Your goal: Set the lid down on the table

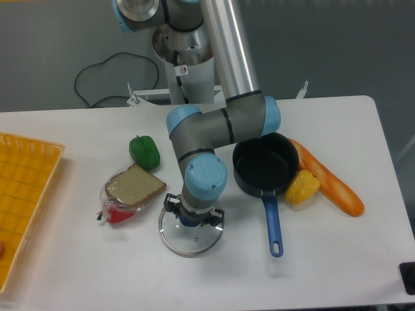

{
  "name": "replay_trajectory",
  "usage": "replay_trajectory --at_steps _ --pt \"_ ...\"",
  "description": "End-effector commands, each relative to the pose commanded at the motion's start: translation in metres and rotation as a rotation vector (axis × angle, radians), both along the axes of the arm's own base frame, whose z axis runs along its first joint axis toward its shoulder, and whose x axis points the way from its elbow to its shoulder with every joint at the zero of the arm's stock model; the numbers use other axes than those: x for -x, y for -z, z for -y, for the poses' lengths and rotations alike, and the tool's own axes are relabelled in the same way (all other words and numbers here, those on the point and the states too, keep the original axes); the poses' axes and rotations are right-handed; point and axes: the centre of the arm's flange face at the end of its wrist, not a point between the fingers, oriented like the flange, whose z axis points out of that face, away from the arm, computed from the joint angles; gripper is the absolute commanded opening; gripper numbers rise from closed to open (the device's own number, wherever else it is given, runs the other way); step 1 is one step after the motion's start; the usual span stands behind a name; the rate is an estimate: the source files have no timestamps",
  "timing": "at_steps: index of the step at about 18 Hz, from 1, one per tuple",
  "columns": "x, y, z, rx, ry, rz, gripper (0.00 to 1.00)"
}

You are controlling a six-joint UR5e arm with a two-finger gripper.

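Observation:
The lid (195, 241), clear glass with a thin metal rim and a small vent hole, lies low over the white table (337, 259) near the front middle. My gripper (190, 219) points straight down over its centre, fingers shut around the blue knob, which the wrist mostly hides. I cannot tell whether the lid touches the table or hangs just above it. The black pot (264, 170) stands open to the right of the gripper.
The pot's blue handle (273, 223) points toward the front edge, right of the lid. A bagged bread slice (134, 186) and a green pepper (144, 151) lie left. A yellow pepper (301, 186) and an orange baguette (331, 181) lie right. A yellow grid tray (23, 194) sits far left.

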Motion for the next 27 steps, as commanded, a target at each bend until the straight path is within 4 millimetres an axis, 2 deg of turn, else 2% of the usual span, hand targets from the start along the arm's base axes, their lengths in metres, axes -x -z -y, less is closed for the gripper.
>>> replay_trajectory --at_steps 13,14,16,17,18,23,27 --pt "-0.001 0.007 -0.002 0.006 0.008 0.006 0.66" --pt "-0.001 0.007 -0.002 0.006 0.008 0.006 0.74" --pt "-0.001 0.006 -0.002 0.005 0.008 0.005 0.81" --pt "-0.001 0.006 -0.002 0.004 0.009 0.005 0.92" --pt "-0.001 0.006 -0.002 0.003 0.009 0.004 0.95" --pt "0.001 0.000 -0.004 -0.005 0.009 -0.004 1.00" --pt "0.013 -0.027 -0.011 -0.039 0.027 -0.053 1.00"
